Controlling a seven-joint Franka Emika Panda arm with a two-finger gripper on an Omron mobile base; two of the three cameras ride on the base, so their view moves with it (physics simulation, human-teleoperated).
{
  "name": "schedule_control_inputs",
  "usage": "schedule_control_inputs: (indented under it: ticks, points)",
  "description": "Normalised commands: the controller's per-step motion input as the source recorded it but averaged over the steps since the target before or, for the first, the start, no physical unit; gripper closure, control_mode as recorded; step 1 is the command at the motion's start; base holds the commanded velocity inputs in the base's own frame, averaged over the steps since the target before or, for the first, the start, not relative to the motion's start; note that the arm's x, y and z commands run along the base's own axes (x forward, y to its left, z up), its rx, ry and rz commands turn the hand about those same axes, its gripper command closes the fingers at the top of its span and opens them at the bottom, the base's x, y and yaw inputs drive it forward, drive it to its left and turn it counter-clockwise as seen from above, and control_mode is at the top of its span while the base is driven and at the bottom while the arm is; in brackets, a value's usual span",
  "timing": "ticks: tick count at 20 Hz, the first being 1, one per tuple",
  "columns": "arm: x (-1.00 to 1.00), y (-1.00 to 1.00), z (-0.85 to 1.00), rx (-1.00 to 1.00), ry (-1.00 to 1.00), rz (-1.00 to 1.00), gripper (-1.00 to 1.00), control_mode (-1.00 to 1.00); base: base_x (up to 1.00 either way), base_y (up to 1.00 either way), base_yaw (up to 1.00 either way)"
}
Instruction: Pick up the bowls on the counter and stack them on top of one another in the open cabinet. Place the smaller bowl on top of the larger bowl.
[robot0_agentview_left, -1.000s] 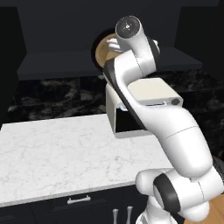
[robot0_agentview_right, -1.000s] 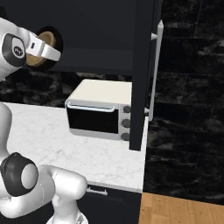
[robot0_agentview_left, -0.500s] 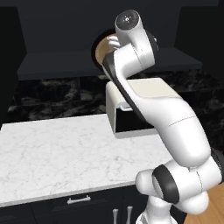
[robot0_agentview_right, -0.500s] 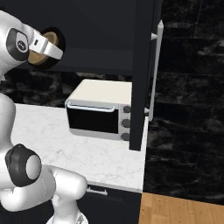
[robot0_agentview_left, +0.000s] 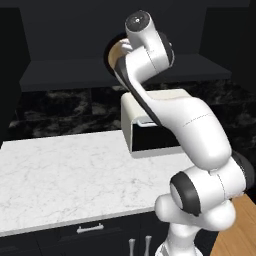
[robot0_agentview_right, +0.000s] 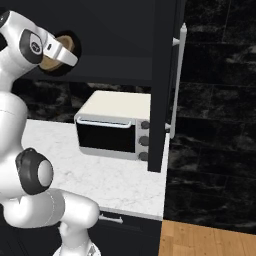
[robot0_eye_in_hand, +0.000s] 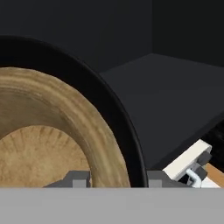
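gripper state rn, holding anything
Gripper: cannot tell whether open or shut. It sits at the smaller bowl, nested in the larger bowl, up in the open cabinet.

I see the tan wooden bowl (robot0_eye_in_hand: 48, 131) nested inside the wider glossy black bowl (robot0_eye_in_hand: 111, 109), whose dark rim rings it. Both are up at the dark-grey open cabinet (robot0_agentview_left: 65, 72), seen tipped toward my base cameras. The white marble counter (robot0_agentview_left: 65, 175) lies below, over dark drawers
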Motion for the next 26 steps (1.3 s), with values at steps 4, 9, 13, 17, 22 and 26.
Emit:
schedule_control_inputs:
  ticks: [4,9,13,17,22,26]
  points:
    - [0.43,0.00,-0.27,0.00,0.00,-0.03,1.00,-1.00,0.00,0.00,0.00]
    - [0.52,0.00,-0.22,0.00,0.01,-0.03,1.00,-1.00,0.00,0.00,0.00]
    - [0.32,0.00,0.00,0.00,0.01,-0.04,1.00,-1.00,0.00,0.00,0.00]
    - [0.05,0.00,-0.03,0.00,0.02,-0.02,1.00,-1.00,0.00,0.00,0.00]
    - [0.00,0.00,0.00,0.00,0.05,0.00,-1.00,-1.00,0.00,0.00,0.00]
    - [0.00,0.00,0.00,0.00,0.04,0.00,-1.00,-1.00,0.00,0.00,0.00]
